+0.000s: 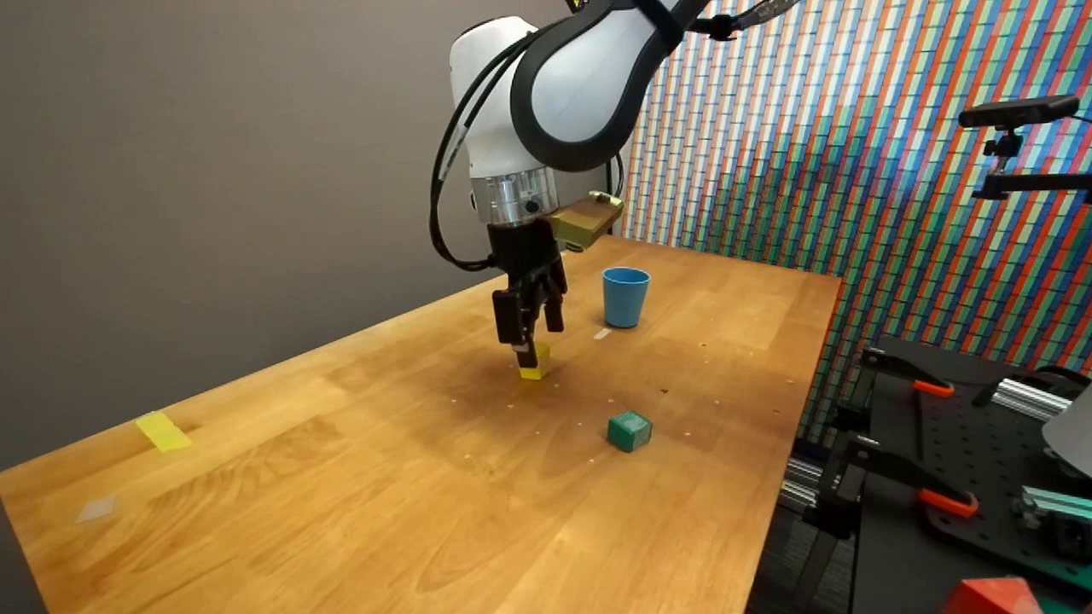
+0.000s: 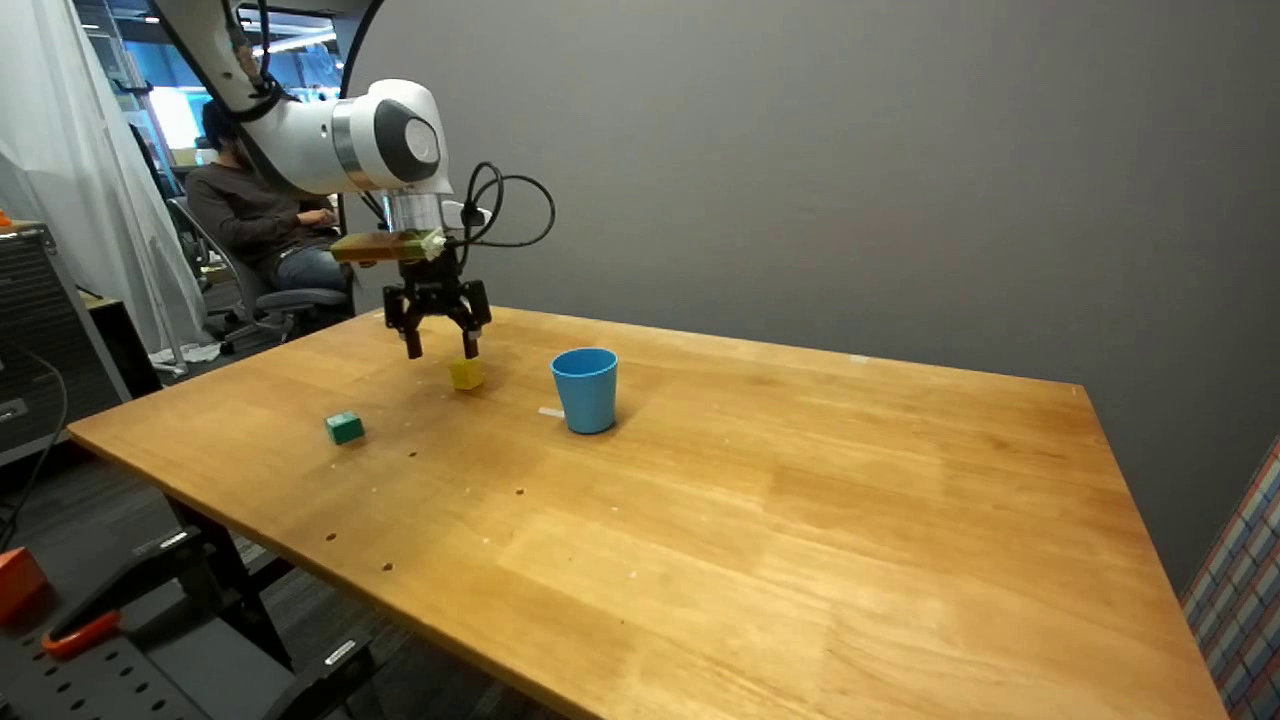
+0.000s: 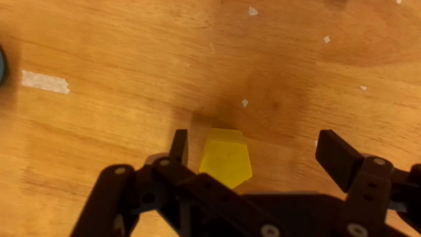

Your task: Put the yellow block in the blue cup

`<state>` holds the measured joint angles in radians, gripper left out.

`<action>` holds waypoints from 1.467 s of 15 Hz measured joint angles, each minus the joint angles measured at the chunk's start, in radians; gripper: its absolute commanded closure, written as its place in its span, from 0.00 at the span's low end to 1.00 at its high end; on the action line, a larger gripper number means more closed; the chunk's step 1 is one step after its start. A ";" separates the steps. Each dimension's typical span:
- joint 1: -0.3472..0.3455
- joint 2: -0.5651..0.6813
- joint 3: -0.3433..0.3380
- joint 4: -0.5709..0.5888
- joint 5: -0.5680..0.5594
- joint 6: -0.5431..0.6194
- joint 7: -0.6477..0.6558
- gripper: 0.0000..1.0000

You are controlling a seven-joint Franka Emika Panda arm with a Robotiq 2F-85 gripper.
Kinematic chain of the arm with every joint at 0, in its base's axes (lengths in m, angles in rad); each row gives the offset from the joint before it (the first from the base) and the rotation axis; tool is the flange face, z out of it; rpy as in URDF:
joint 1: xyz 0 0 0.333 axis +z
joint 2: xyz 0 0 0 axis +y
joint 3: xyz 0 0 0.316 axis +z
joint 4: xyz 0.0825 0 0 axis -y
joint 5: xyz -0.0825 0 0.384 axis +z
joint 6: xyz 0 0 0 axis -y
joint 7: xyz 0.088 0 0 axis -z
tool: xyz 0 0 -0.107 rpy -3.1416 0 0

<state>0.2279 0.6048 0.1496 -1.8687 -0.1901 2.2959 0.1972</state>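
Observation:
The yellow block sits on the wooden table, and it also shows in an exterior view and in the wrist view. My gripper is open and empty, pointing down above the block. In the wrist view the block lies between the fingers, much nearer the left finger and touching neither. In both exterior views the gripper is over the block, one finger close above it. The blue cup stands upright beside the block; only its edge shows in the wrist view.
A small green block lies on the table, and it also shows in an exterior view. A flat yellow tape patch is near the table's wall-side edge. A white tape strip lies between cup and yellow block.

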 measured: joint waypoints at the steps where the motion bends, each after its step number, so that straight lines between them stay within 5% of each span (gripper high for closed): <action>1: 0.001 0.015 -0.005 0.013 0.000 0.005 0.000 0.18; 9: 0.015 0.095 -0.037 0.082 0.000 0.018 0.005 0.80; 16: 0.070 -0.047 -0.057 0.073 -0.010 0.004 0.076 0.80; 22: 0.113 -0.296 -0.155 -0.010 -0.226 -0.058 0.328 0.80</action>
<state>0.3413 0.3084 -0.0049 -1.8792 -0.4160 2.2374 0.5255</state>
